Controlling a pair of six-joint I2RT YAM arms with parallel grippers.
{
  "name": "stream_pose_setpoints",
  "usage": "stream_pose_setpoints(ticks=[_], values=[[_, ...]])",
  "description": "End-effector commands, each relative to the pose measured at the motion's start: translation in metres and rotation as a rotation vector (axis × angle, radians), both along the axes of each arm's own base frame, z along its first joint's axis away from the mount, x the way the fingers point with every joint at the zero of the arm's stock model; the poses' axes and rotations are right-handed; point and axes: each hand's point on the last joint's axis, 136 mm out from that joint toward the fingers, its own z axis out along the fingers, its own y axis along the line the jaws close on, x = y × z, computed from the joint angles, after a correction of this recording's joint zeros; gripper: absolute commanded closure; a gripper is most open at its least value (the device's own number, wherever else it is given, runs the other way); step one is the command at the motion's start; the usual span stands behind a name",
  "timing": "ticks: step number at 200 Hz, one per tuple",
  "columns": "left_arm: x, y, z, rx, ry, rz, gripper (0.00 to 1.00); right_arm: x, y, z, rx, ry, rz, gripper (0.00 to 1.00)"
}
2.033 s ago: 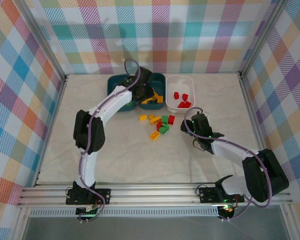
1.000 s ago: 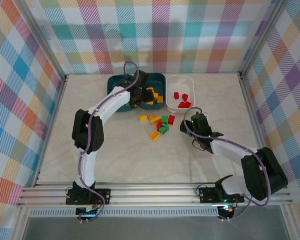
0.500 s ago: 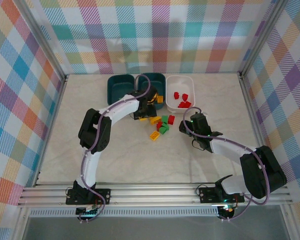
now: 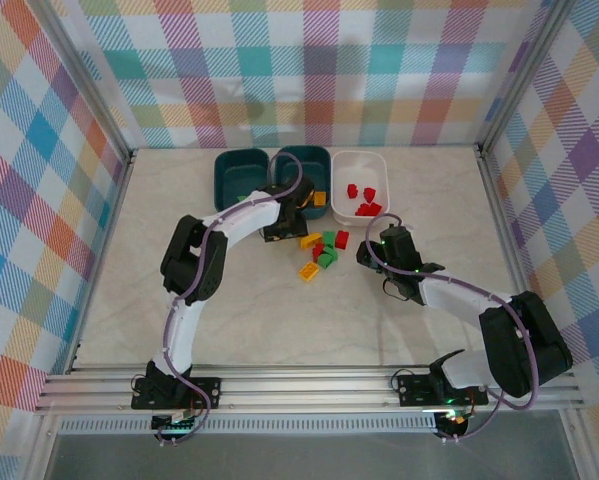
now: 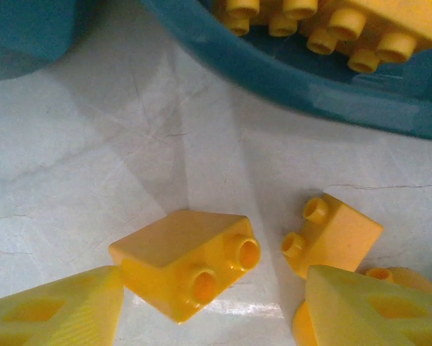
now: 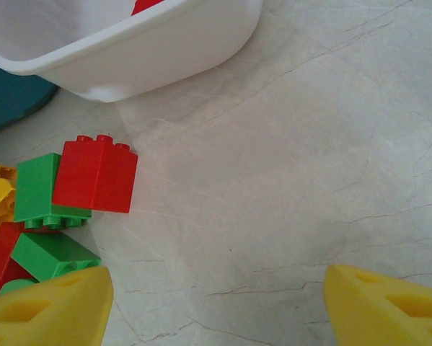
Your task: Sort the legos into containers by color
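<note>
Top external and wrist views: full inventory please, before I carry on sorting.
left teal tub: one, dark teal, far side of table; contents unclear.
right teal tub: one, dark teal, beside it.
white tub: one, white, rightmost of the row.
sorted yellow bricks: several, yellow-orange, in right teal tub.
sorted red bricks: about four, red, in white tub.
loose yellow bricks: about four, yellow-orange, on table before the tubs.
loose green bricks: about three, green, same pile.
loose red bricks: two, red, same pile.
table: one, pale marbled.
left end effector: one, yellow, open, loose yellow brick between its tips.
right end effector: one, yellow, open, over bare table right of the pile.
</note>
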Motion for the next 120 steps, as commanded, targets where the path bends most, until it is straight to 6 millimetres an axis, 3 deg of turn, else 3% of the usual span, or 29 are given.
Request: stream_pose_setpoints(ticks=[1, 51, 94, 120], values=[[-0.009, 0.008, -0.019, 0.034, 0.048, 0.015, 0.36, 0.007, 0.004, 0.008, 0.024, -0.011, -0.005, 0.23], [-0.009, 0.013, -0.028, 0.053, 0.060, 0.017, 0.45, 0.006, 0.004, 0.008, 0.018, -0.009, -0.004, 0.23], [-0.007, 0.018, -0.027, 0.058, 0.056, 0.020, 0.66, 0.007, 0.005, 0.006, 0.021, -0.002, 0.003, 0.23], [-0.009, 0.014, -0.019, 0.031, 0.052, 0.008, 0.70, 0.007, 0.006, 0.004, 0.020, 0.003, 0.003, 0.23]])
